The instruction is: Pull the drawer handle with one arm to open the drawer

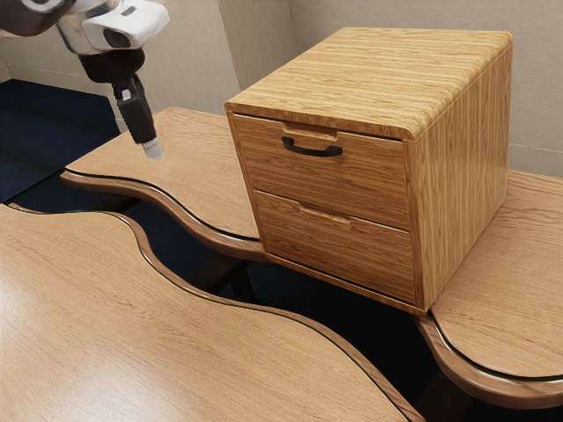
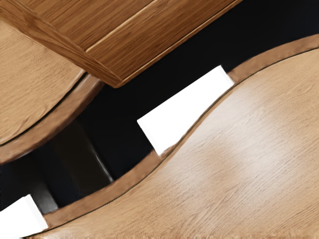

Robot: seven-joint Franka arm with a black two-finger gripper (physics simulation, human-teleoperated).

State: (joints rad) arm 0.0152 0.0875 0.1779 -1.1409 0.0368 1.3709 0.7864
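A wooden cabinet (image 1: 378,79) with two drawers stands on the far table. The top drawer (image 1: 352,180) carries a black bar handle (image 1: 311,149) and sits flush with the cabinet front, as does the lower drawer (image 1: 339,246). My gripper (image 1: 150,143) hangs in the air toward the exterior view's left of the cabinet, well apart from the handle, pointing down and slightly toward it. In the wrist view its two white fingertips (image 2: 183,110) stand wide apart with nothing between them, over the dark gap between the tables, and the cabinet's lower corner (image 2: 112,55) lies ahead.
Two wavy-edged wooden tables (image 1: 97,325) are separated by a dark curving gap (image 1: 220,264). The cabinet rests on the far table (image 1: 176,163), close to that table's front edge. Beige walls stand behind.
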